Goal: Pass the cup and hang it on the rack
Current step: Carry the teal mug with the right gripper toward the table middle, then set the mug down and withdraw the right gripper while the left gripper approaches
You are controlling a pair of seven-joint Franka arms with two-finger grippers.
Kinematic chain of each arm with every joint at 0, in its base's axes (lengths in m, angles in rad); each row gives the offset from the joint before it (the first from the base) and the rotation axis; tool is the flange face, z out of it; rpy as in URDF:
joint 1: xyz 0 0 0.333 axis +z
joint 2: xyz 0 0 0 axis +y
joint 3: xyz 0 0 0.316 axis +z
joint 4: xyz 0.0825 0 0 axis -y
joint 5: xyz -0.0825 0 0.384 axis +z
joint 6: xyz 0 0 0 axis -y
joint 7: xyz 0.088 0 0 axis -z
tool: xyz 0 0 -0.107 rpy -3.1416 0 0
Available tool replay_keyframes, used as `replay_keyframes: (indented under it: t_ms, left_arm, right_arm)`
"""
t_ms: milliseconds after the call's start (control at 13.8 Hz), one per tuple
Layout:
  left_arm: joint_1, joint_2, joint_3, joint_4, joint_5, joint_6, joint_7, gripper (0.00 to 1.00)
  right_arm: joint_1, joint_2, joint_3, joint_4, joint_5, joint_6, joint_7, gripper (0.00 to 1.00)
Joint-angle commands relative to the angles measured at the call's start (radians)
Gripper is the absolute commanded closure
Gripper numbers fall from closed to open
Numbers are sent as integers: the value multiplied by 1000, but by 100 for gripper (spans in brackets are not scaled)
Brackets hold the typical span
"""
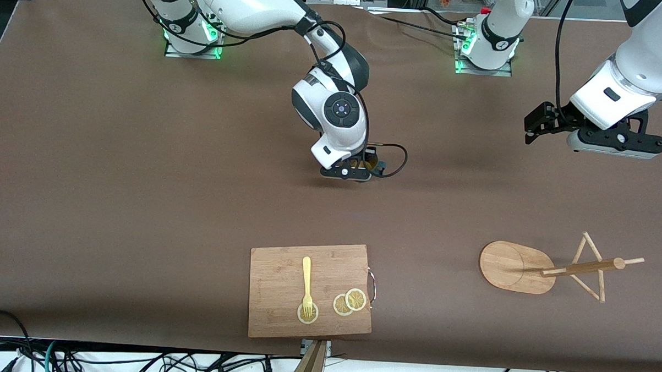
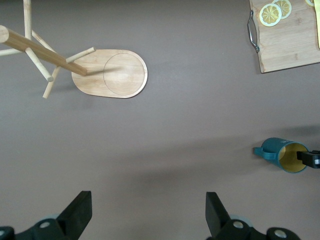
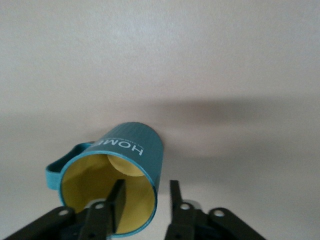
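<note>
We see the right hand (image 3: pixel 145 205) over mid-worktop (image 1: pixel 144 174), letting go of the rim wall of the dark teal cup (image 3: pixel 120 175): one finger inside its yellow-ochre interior, one outside. The left hand (image 2: pixel 147 212) waits spread, above the worktop's left-arm end. The light bamboo rack (image 1: pixel 518 267) stands nearer the camera.

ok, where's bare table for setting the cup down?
Bare stretch between the right gripper letting go of the cup and the open left gripper; also between the cutting board and the rack. The board itself is crowded.
</note>
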Motion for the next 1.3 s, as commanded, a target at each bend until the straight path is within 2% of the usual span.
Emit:
replay_keyframes:
  t_ms: [0, 361, 506, 651, 795, 1012, 1157, 1229]
  left_arm:
    - [-4, 62, -14, 28, -7, -36, -12, 0]
    - [0, 120, -13, 25, -15, -88, 3, 0]
    - [-22, 133, -19, 11, -15, -137, 58, 0]
    - [-34, 149, -37, -3, -19, -130, 182, 0]
    - [-36, 153, -43, -32, -50, -80, 340, 0]
    - [-36, 150, -46, -157, -203, 66, 576, 0]
    - [-30, 148, -85, -240, -232, 210, 720, 0]
    - [-27, 148, -86, -268, -252, 267, 815, 0]
  right_arm:
    - [-56, -9, 10, 83, 15, -102, -24, 0]
    - [-165, -89, -24, 98, -1, -243, -272, 0]
    - [-197, -126, -76, 98, -26, -297, -407, 0]
    - [-222, -159, -145, 98, -56, -347, -586, 0]
    - [-246, -193, -215, 98, -56, -370, -721, 0]
    - [-312, -236, -286, 95, -54, -400, -905, 0]
    - [-436, -287, -265, 75, -47, -401, -959, 0]
    - [-476, -329, -248, 30, -48, -406, -963, 0]
